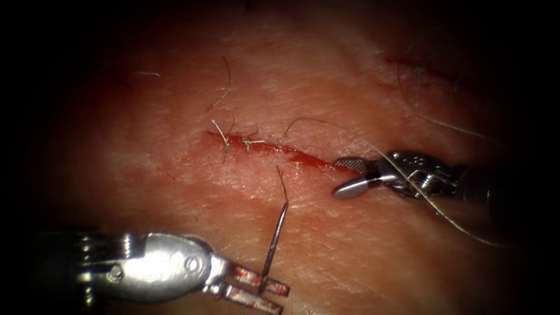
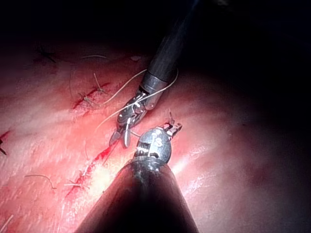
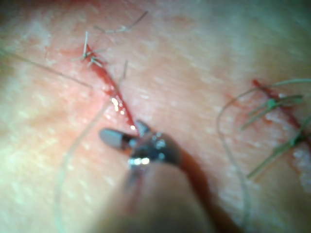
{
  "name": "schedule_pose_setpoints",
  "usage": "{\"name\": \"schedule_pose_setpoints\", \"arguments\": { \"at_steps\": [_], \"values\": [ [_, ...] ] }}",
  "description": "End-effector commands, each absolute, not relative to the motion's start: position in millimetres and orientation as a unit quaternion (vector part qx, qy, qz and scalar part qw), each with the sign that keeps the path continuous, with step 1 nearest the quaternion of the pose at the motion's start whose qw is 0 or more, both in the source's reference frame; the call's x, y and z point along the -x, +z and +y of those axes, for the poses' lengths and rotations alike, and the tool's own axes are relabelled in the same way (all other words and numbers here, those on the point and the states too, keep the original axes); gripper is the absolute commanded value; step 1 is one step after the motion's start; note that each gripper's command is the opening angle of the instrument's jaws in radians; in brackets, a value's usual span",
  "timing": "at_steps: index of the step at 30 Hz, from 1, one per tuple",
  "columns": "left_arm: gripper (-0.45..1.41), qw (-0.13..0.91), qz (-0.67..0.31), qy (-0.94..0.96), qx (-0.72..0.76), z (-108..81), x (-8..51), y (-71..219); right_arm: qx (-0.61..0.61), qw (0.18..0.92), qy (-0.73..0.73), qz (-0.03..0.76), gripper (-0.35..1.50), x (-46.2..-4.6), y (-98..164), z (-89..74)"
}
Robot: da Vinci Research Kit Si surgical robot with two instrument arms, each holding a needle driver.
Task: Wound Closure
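The thin, dark, curved steel needle [image 1: 275, 238] stands nearly upright in the endoscope view, its long axis running from the left claw [image 1: 261, 290] up and slightly rightward toward the cut, with the free end lying just below the red slit; whether that end enters the tissue I cannot tell. The left claw — a polished silver wristed tool with red-smeared jaws — is pinching the needle near its lower end, below the cut. The right claw [image 1: 352, 177], a smaller grey metal tool with one ridged jaw and one smooth rounded jaw, is spread and holds nothing, its tips at the right end of the cut. The narrow red cut [image 1: 274, 149] runs left to right across the pale pink, finely wrinkled, glistening tissue [image 1: 175, 175], with short stiff knotted thread ends [image 1: 224, 137] standing near its left end. A fine pale thread [image 1: 373, 149] arcs from above the cut and drapes across the right tool's wrist — slack and curving.
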State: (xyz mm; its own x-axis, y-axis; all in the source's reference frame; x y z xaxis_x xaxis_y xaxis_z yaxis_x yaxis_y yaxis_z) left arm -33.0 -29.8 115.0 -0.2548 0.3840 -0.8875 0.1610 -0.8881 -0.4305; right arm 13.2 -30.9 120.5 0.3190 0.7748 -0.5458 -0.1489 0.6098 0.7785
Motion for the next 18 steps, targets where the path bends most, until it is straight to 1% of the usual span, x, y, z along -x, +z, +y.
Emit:
{"name": "schedule_pose_setpoints", "arguments": {
  "at_steps": [1, 6, 9, 15, 18],
  "values": [
    [-0.45, 0.062, -0.206, 0.768, 0.604, -29.4, 33.5, 115, -0.312, 0.748, 0.314, 0.495, 1.31, -13.8, 121, -30.9],
    [-0.45, 0.051, -0.109, 0.804, 0.582, -24.5, 33.1, 114, -0.206, 0.784, 0.308, 0.497, 1.31, -13.1, 119, -28.1],
    [-0.45, 0.049, -0.078, 0.818, 0.568, -22.3, 32.7, 115, -0.15, 0.802, 0.303, 0.492, 1.3, -12.3, 118, -25.6],
    [-0.45, 0.051, -0.066, 0.826, 0.557, -20.4, 31.7, 116, -0.113, 0.8, 0.308, 0.503, 1.28, -9.8, 112, -20.9],
    [-0.45, 0.048, -0.055, 0.828, 0.557, -19.6, 31.0, 116, -0.099, 0.784, 0.319, 0.523, 1.3, -8.7, 109, -18.8]
  ]
}}
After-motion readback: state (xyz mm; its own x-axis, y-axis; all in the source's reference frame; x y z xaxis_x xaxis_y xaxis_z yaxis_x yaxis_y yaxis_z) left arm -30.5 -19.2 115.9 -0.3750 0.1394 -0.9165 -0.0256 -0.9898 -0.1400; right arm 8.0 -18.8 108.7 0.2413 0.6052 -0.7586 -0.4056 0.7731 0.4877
